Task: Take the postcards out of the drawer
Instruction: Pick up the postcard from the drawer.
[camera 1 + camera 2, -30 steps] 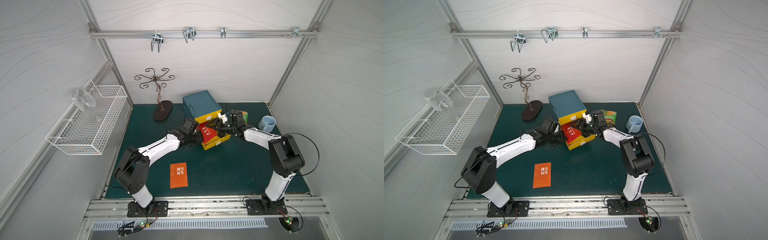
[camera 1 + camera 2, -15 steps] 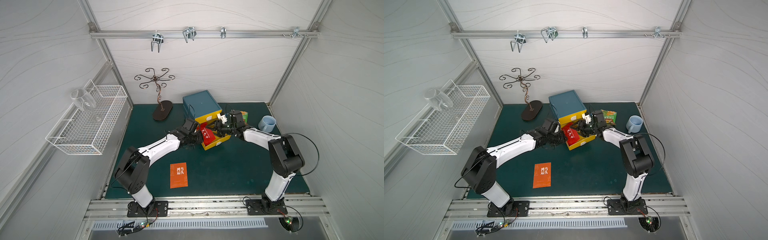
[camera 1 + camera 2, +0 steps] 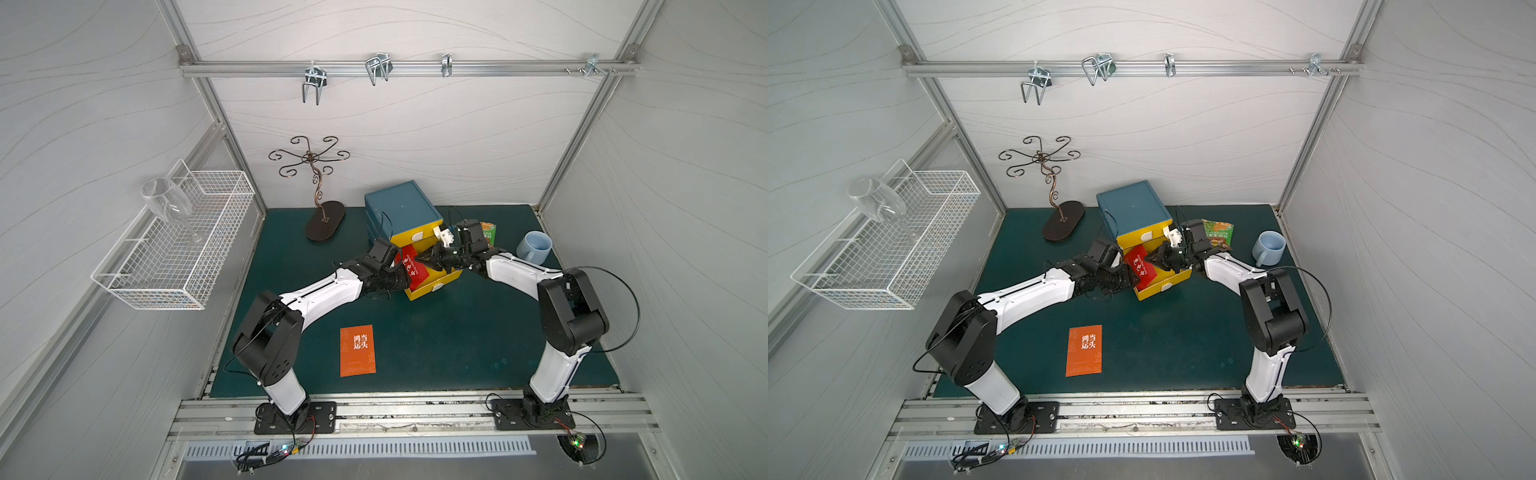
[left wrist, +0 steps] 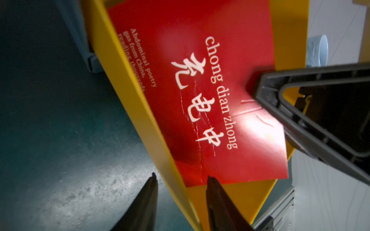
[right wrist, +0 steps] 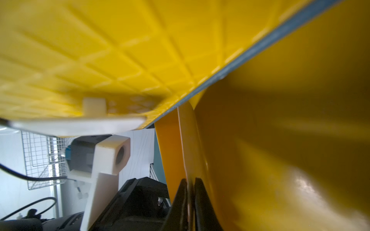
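We see a red postcard [image 4: 200, 100] tilted up in the open yellow drawer [image 3: 434, 286], one edge pinched in the closed right gripper [image 5: 189, 181] (edge-on there, barely legible). The left gripper [image 4: 181, 178] stands parted astride the drawer wall, holding nothing. An orange postcard [image 3: 357, 350] lies flat on the mat [image 3: 457, 340]; anything under the red card is hidden.

You will read "chong dian zhong" beside 充电中 on the red postcard [image 4: 200, 100], with small print beginning "Abdominal poetry". The orange postcard [image 3: 357, 350], lying nearer, bears 鸿运当头 in white.
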